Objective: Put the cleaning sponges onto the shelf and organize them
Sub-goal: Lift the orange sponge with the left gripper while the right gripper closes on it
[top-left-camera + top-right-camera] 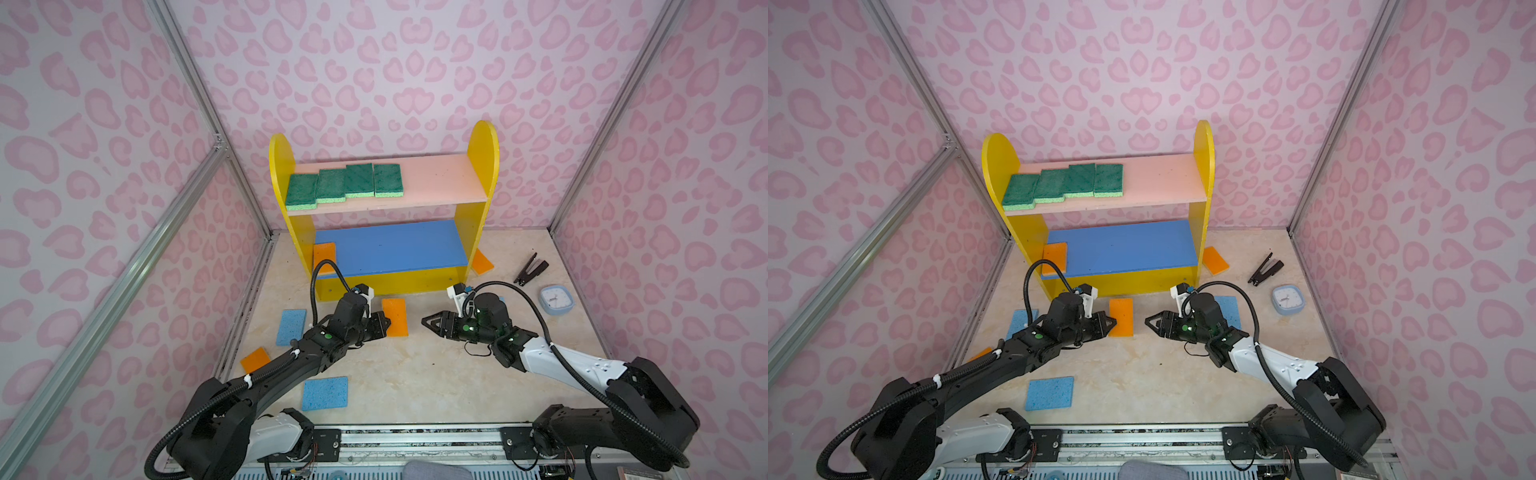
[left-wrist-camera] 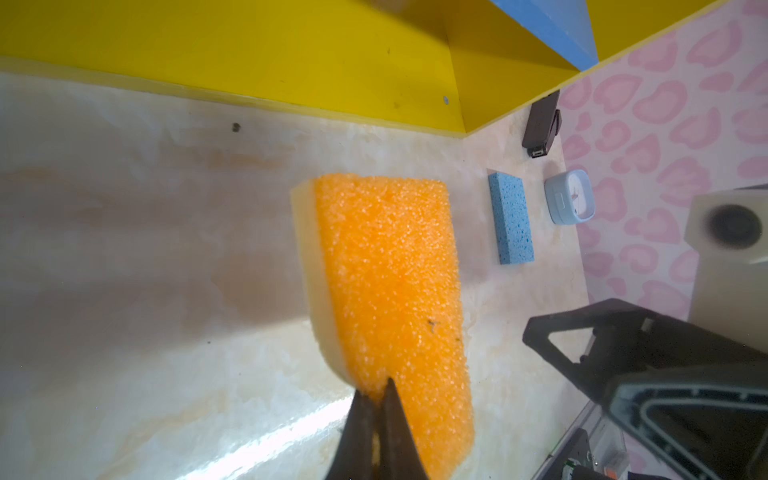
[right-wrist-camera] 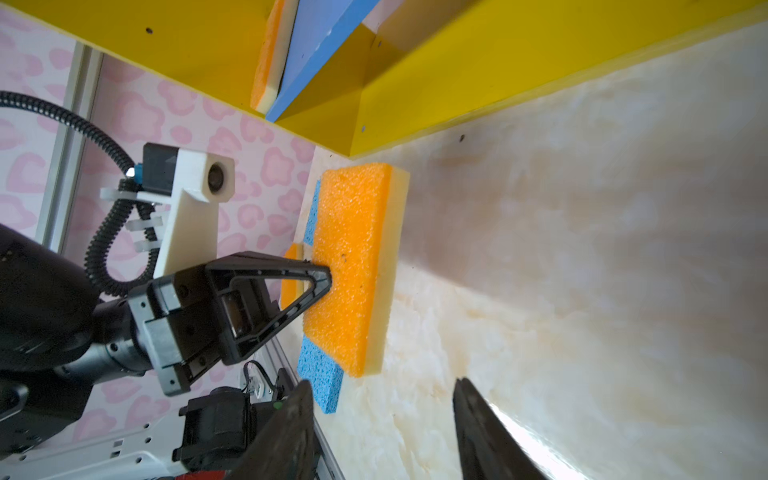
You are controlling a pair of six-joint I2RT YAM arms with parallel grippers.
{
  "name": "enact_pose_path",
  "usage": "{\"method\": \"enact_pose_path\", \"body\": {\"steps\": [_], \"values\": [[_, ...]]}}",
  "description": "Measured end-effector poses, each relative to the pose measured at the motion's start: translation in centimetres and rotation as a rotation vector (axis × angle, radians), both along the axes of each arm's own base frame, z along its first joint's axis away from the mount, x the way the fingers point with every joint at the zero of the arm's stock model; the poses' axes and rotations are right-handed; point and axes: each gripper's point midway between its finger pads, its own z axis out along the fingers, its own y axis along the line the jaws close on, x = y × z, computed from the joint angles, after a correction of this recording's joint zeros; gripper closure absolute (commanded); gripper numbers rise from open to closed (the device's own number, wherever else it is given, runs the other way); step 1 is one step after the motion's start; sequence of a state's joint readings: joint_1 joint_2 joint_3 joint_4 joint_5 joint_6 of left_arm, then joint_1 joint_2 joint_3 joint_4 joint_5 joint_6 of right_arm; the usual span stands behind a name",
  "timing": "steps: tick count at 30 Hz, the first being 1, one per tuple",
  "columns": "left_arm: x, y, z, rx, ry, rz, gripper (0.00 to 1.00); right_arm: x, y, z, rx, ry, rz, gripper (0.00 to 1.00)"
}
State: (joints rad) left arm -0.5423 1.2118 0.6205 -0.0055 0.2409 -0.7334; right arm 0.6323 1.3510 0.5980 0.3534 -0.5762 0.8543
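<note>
My left gripper [image 1: 387, 322] [image 2: 378, 395] is shut on the edge of an orange-over-yellow sponge [image 1: 395, 316] [image 2: 386, 270] in front of the shelf [image 1: 482, 166], well above the table. My right gripper [image 1: 426, 322] [image 3: 382, 386] faces that sponge [image 3: 353, 270] from the right, open and empty. Several green sponges [image 1: 345, 185] lie in a row on the pink upper board. One orange sponge [image 1: 324, 253] sits at the left end of the blue board. Other sponges lie on the table: orange ones [image 1: 482, 262] [image 1: 254, 359] and blue ones [image 1: 291, 326] [image 1: 325, 392] [image 1: 1229, 309].
A black stapler [image 1: 530, 270] and a light-blue square clock [image 1: 556, 299] lie on the table to the right of the shelf. Pink patterned walls with metal rails close in the table on three sides. Both arms' bases sit on the front rail [image 1: 415, 440].
</note>
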Motion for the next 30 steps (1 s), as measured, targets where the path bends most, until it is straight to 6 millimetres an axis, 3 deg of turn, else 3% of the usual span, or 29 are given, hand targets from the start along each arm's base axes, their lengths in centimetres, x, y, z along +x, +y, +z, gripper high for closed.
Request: {"method": "enact_pose_path", "body": {"steps": [4,9,22,30], "values": [[0.3,2.2,0.1,-0.031,0.011,0.053,0.96,-0.3,2.6,0.6,0.023,-0.015,0.056,0.41],[0.7,3.6,1.5,-0.083,-0.007,0.093,0.96,-0.6,4.5,0.4,0.046,-0.007,0.093,0.45],[1.0,4.5,2.8,-0.132,-0.019,0.124,0.96,-1.8,8.0,1.0,0.122,0.010,0.166,0.47],[1.0,4.5,3.1,-0.144,-0.018,0.124,0.96,-1.0,8.8,0.9,0.143,0.017,0.161,0.50]]}}
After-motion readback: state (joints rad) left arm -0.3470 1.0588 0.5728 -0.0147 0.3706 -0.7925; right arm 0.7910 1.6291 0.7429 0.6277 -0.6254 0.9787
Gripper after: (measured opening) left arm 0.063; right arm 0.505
